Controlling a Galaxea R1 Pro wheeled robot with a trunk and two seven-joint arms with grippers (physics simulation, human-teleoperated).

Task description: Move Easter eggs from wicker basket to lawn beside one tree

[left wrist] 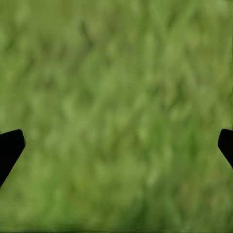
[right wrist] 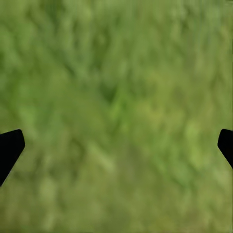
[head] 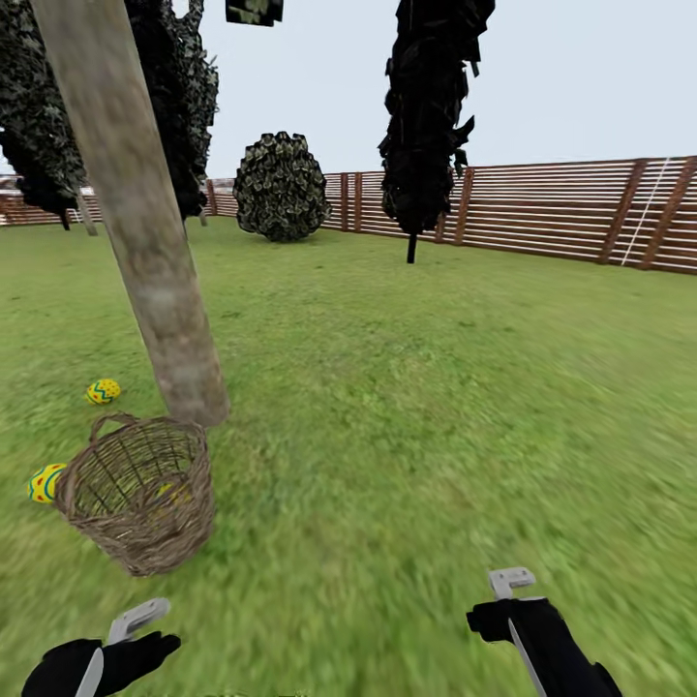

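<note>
The wicker basket (head: 137, 491) lies tilted on the lawn (head: 416, 387) at the foot of the tree's grey-tan trunk (head: 145, 232). One egg (head: 104, 390) rests on the grass left of the trunk. A second egg (head: 45, 482) sits against the basket's left side. A yellow patch inside the basket (head: 174, 495) looks like the third egg, seen through the weave. My left gripper (left wrist: 116, 145) is open over bare grass, with black fingertips (left wrist: 9, 148) far apart. My right gripper (right wrist: 116, 145) is open the same way, fingertips (right wrist: 9, 148) wide. Both arms (head: 97, 658) hang low at the near edge.
A brown slat fence (head: 561, 213) rings the yard at the back. A narrow black-leaved tree (head: 426, 116) and a round dark bush (head: 281, 186) stand far off. Wide grass stretches to the right of the trunk.
</note>
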